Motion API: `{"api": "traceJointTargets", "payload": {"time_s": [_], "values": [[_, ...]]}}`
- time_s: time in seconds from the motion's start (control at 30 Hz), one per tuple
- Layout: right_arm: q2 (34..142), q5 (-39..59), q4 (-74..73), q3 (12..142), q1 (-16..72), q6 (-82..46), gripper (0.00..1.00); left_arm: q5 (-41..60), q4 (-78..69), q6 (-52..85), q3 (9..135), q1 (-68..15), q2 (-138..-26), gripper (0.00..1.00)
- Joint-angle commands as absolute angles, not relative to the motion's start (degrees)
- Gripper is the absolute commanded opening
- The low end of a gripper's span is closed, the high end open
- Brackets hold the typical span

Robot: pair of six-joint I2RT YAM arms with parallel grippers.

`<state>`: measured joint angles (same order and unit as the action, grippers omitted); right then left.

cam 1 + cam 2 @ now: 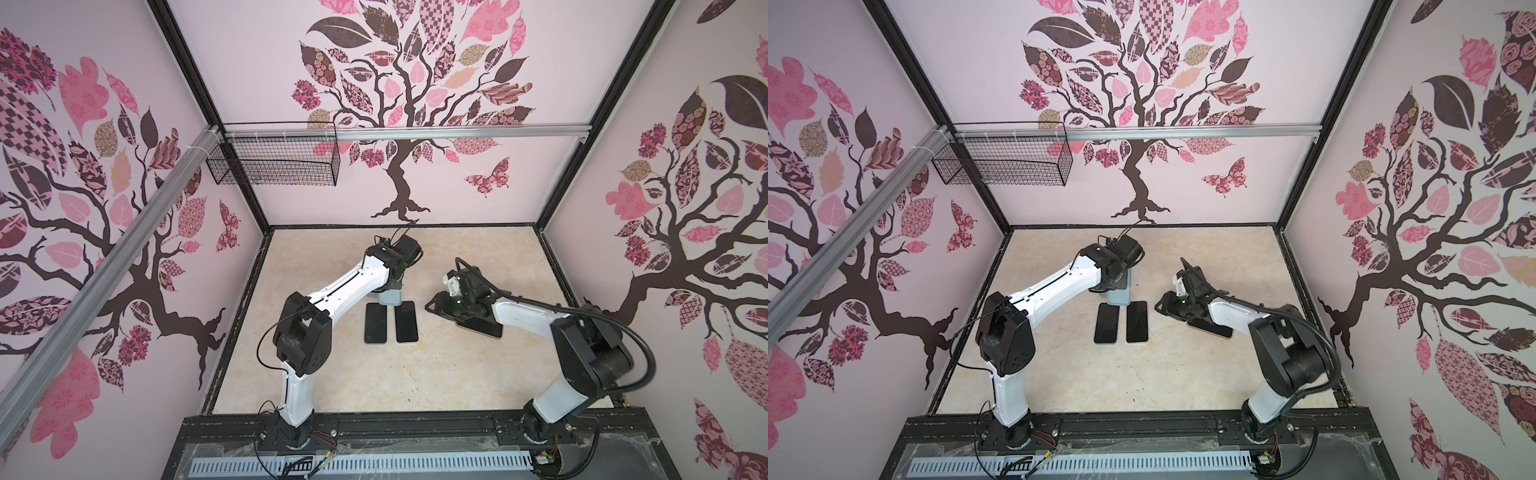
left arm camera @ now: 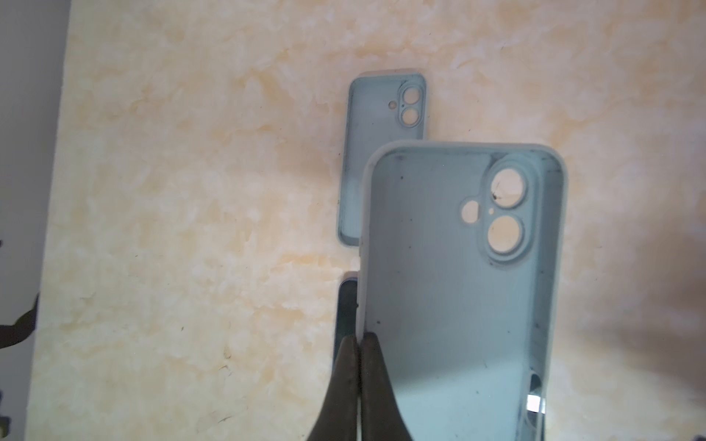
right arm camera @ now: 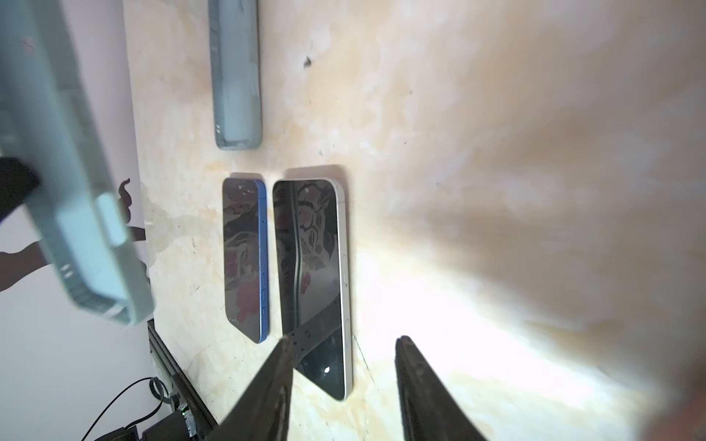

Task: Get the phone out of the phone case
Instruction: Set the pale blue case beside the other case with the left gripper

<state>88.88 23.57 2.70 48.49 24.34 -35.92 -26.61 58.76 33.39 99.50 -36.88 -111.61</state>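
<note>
Phone case (image 2: 439,305), empty, is pinched edgewise in left gripper (image 2: 359,338).

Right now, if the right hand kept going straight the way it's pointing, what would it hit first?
Probably the white-edged phone lying flat on the table, or the bare table just beside it; depth is hard to judge. The right hand is open and empty.
</note>
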Motion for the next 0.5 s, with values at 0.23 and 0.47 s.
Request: {"api": "traceJointTargets", "payload": {"time_s": [0.23,0.47], "values": [[71.67,11.47,15.37,44.69,22.91,-30.53,0.65,-13.23,48.17,26.07,105.77,-31.24,-119.97,0.00],[63.15,4.60,21.01,41.54,22.93,-29.19,0.82,-10.75,49.59,24.52,114.15,-30.36,-126.65,0.00]]}}
